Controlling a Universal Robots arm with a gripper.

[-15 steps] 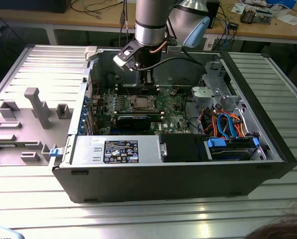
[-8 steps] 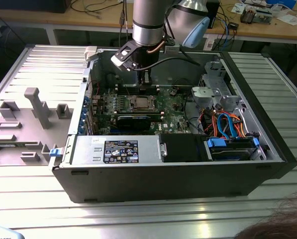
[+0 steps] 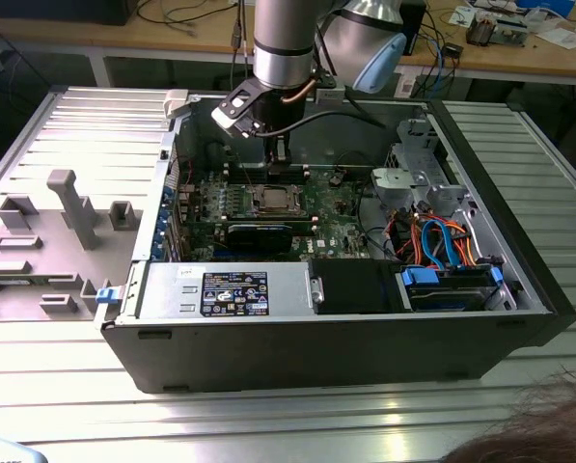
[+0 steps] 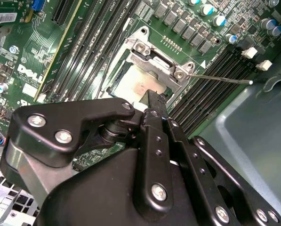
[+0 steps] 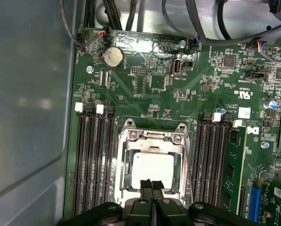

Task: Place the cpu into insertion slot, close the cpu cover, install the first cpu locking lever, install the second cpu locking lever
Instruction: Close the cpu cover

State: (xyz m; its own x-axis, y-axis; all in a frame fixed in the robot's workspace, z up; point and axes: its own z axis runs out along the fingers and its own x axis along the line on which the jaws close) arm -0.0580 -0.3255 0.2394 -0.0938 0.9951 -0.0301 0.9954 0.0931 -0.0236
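**Pincer shut over the cpu seated in its slot**

An open computer case [image 3: 345,338] lies on a ribbed metal surface [image 3: 268,415], with a grey tray [image 3: 56,222] of fixtures beside it on the exterior view's left. Inside, the green board [image 5: 145,94] covers part of the floor of the case. Orange and blue cables [image 3: 442,241] bunch toward the exterior view's right, well apart from the slot [image 3: 273,200]. Long black memory slots [image 5: 91,160] run on both sides of the slot, and a coin cell [image 5: 113,56] sits farther up the board. The arm [image 3: 283,39] comes down from above, just behind the slot, and blocks part of the case's rear wall.

In the second wrist view the pincer's [image 4: 152,101] black body hides the near half of the slot. In the first wrist view the slot's near edge is cut off behind the fingers [image 5: 147,188].

The cpu [image 5: 152,167] lies in the slot, its pale face showing through the cut-out of the silver cover [image 5: 152,141], which appears to lie down around it. One thin lever [image 4: 220,78] sticks out sideways from the cover's corner, away from the slot.

The pincer's fingers are pressed together with nothing between them. Their tips stand over the cpu's near edge; whether they touch it cannot be told.
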